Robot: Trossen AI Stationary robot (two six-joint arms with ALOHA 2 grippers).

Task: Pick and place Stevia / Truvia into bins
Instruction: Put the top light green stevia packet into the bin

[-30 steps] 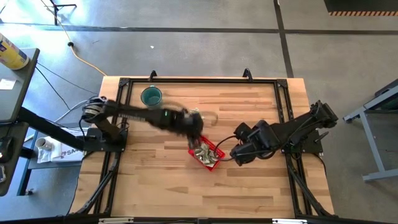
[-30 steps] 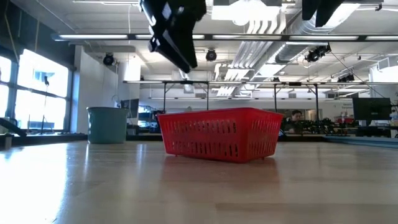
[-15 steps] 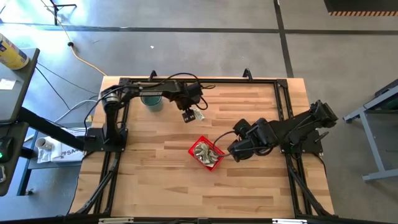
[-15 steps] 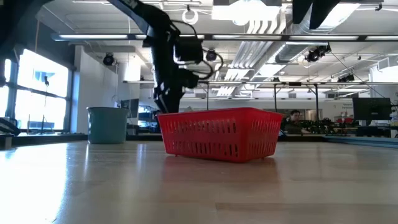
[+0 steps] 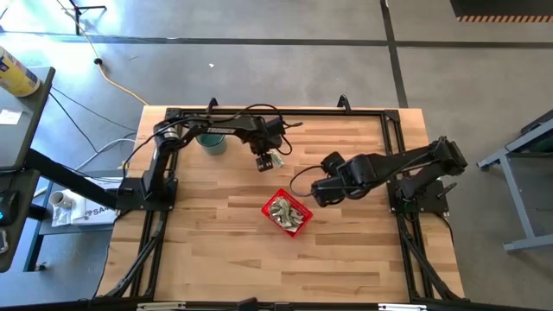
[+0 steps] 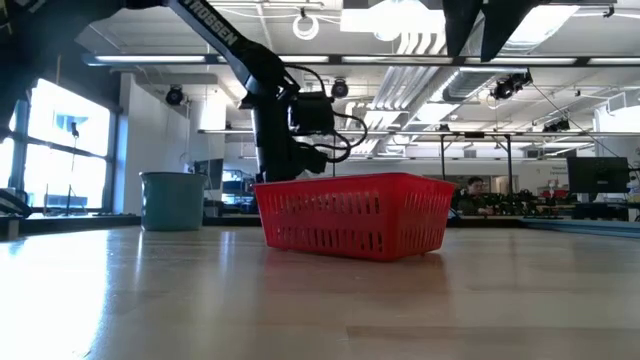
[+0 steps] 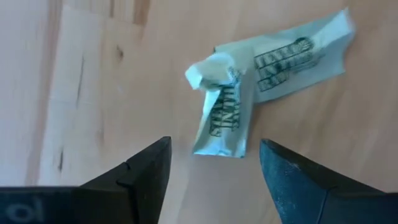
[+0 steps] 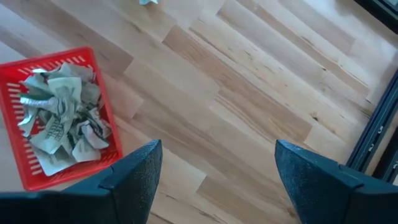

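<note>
1. Left tool hangs spread and empty just above two pale green-and-white paper sachets lying crossed on the far wooden surface; one sachet's long axis runs between its fingers.
2. Square red mesh basket, already holding sachets, sits nearer.
3. Right tool, wide open and empty, hovers beside the basket.

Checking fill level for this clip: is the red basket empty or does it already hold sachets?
Holding sachets: the red basket shows a crumpled pile of sachets inside.
</note>
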